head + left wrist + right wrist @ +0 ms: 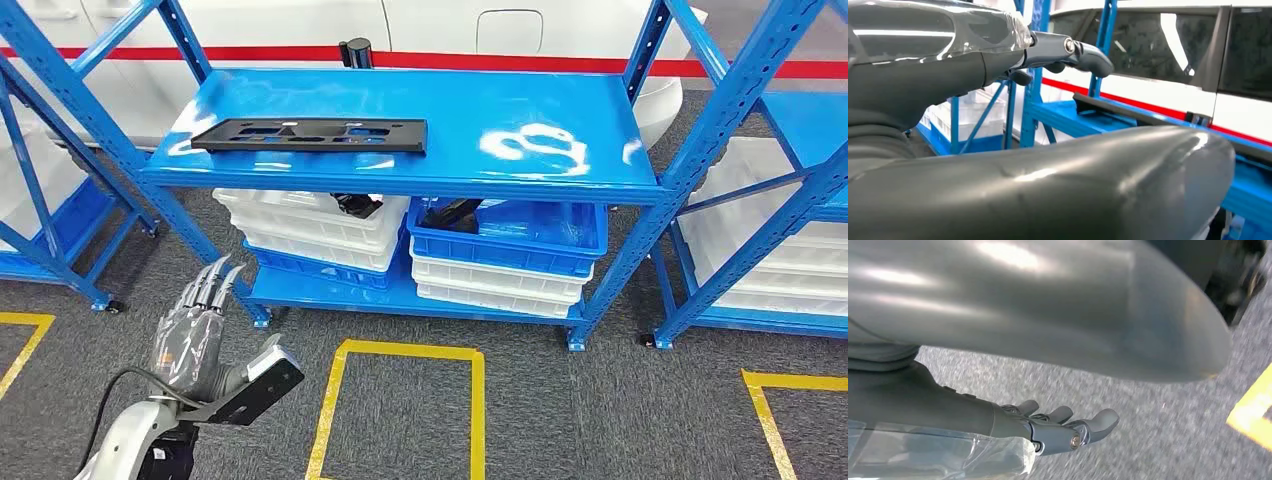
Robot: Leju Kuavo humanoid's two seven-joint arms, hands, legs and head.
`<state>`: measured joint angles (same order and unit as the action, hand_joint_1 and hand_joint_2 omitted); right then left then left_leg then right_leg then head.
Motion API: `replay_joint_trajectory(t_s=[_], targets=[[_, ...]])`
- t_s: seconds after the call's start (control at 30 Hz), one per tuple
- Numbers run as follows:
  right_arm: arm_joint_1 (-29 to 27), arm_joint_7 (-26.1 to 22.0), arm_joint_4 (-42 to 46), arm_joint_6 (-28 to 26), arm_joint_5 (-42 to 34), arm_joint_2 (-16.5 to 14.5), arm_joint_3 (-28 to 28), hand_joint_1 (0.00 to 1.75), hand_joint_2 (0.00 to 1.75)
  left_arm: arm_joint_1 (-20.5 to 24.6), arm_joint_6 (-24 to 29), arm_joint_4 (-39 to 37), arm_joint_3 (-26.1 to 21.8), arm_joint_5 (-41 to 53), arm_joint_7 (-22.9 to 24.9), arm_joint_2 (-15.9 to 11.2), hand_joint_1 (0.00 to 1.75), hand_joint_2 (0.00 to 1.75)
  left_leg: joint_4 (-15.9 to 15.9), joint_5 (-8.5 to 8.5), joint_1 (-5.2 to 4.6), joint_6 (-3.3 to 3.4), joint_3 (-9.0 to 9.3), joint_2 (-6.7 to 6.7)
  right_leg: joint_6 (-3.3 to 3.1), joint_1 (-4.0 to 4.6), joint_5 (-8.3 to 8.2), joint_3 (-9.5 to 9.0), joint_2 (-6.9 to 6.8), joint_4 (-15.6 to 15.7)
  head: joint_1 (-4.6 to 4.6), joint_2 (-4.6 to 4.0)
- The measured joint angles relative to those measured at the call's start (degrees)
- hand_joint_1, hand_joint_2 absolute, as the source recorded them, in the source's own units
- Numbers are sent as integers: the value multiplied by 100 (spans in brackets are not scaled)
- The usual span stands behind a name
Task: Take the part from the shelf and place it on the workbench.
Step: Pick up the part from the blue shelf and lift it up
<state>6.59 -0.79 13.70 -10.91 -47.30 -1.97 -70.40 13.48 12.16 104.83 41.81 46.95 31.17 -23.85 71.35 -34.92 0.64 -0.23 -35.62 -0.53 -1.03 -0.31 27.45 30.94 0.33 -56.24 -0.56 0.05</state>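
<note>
A flat black part (pixel 310 135) with cut-outs lies on the left half of the blue shelf's top board (pixel 500 110). My left hand (pixel 195 325) is raised in front of the shelf, below and left of the part, fingers stretched out straight and holding nothing. In the left wrist view the part (pixel 1128 111) shows edge-on on the shelf beyond my left hand's fingers (pixel 1073 50). My right hand (pixel 1058 432) hangs over grey carpet, fingers slightly bent and apart, holding nothing.
Under the top board stand stacked white bins (pixel 320 225) and a blue bin (pixel 510 235) on white ones. More blue racks stand at left (pixel 50 200) and right (pixel 790 200). Yellow tape outlines (pixel 400 400) mark the grey floor. A white vehicle (pixel 450 25) stands behind.
</note>
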Motion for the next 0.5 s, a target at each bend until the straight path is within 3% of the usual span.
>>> replay_joint_trajectory(t_s=[0.07, 0.1, 0.13, 0.2, 0.23, 0.27, 0.37, 0.43, 0.5], targets=[[-13, 0, -1, 0, 0, 0, 0, 0, 0, -5, -7, 0, 3, 0, 0, 0, 0, 0, 13, 24, 7, -12, -140, 3, 10, -1, 62, -75, 5, 0, -1, 1], [-23, 0, -2, 0, 0, 0, 0, 0, 0, -8, -11, 0, 5, 1, 0, 1, 0, 0, -76, 113, 13, -18, -229, 6, 20, -3, 126, -158, 10, 0, -1, 1], [-28, 0, -3, 0, 0, 0, 0, 0, 0, -8, -14, 0, 5, 1, 0, 1, 0, 0, -364, 335, 16, -11, -222, 10, 34, -5, 196, -255, 14, 1, -1, 1], [-30, 0, -4, 0, 0, -4, 0, 0, 0, -10, -21, -1, 5, 2, 3, 1, 0, 0, -1081, 941, -7, 29, -115, 29, 75, -1, 334, -435, 22, 14, -1, 0], [-23, 1, -5, -1, 0, -8, 0, 0, 0, -12, -29, -1, 9, 2, 2, 1, 0, 0, -1311, 1127, -31, 64, -63, 37, 108, 5, 392, -497, 26, 31, -3, 0], [-19, 1, -5, -1, 0, -11, 0, 0, 0, -16, -39, 1, 13, 3, 3, 2, 0, 0, -1420, 1218, -54, 103, -37, 40, 144, 11, 432, -553, 29, 51, -4, -1], [-4, -1, -7, -2, 0, -19, 0, 0, 0, -4, -56, 15, 18, 6, 3, 3, 0, 0, -1490, 1161, -50, 224, 104, 18, 236, 22, 448, -635, 26, -2, -5, 0], [15, -2, -8, -2, 0, -22, 0, 0, 0, 11, -57, 28, 20, 8, 1, 4, 0, 0, -1544, 1112, -26, 289, 244, 11, 273, 21, 486, -396, 17, -465, 6, 0], [19, -2, -9, -2, 0, -23, 0, 0, 0, 15, -58, 33, 27, 7, -1, 7, 0, 0, -1569, 1029, -21, 334, 351, 13, 300, 20, 696, 130, 13, -1221, 16, 0]])
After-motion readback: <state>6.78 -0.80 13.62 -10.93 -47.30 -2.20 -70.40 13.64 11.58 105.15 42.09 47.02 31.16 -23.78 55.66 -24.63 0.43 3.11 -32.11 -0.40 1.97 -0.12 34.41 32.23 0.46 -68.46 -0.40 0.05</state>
